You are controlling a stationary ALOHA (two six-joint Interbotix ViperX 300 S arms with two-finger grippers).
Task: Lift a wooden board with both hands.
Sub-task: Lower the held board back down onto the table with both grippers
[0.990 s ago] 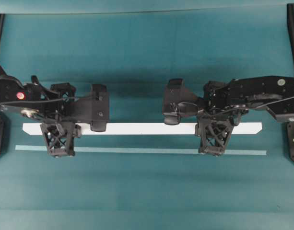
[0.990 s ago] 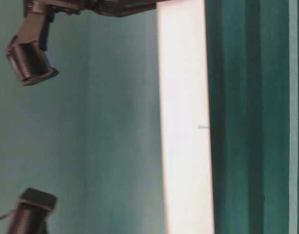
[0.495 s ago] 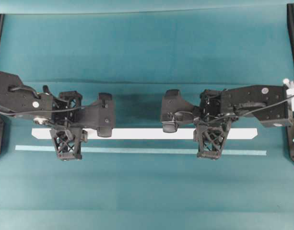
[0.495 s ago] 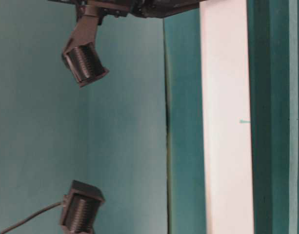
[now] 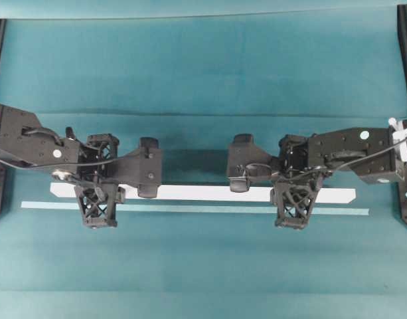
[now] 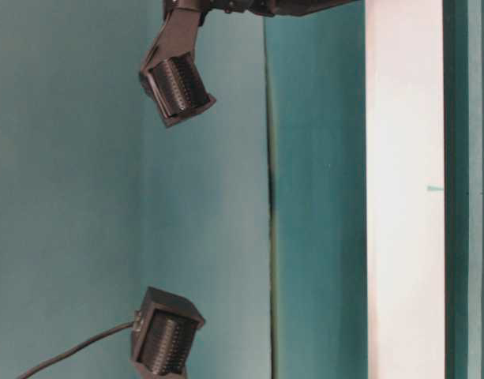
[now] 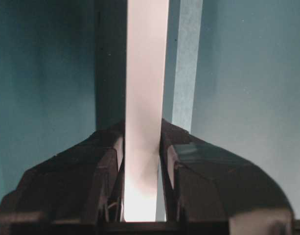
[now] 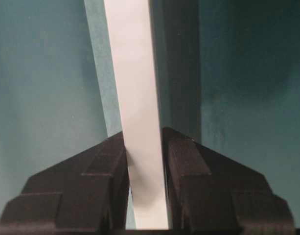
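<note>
The wooden board (image 5: 203, 193) is a long white plank held level a little above the teal cloth, its dark shadow lying just behind it. My left gripper (image 5: 99, 199) is shut on the board near its left end. My right gripper (image 5: 293, 199) is shut on it near its right end. In the left wrist view the board (image 7: 146, 73) runs straight out from between the black fingers (image 7: 106, 166). The right wrist view shows the board (image 8: 132, 73) clamped the same way. In the table-level view the board (image 6: 403, 197) is a white band.
A thin pale teal strip (image 5: 190, 209) lies on the cloth just in front of the board, parallel to it. Black frame posts (image 5: 406, 60) stand at the table's side edges. Both wrist cameras (image 6: 177, 87) hang over the cloth behind the board.
Both arms, still holding the board, have come down toward the cloth and forward toward the teal strip. The board's shadow has closed in on it. Neither grip has changed.
</note>
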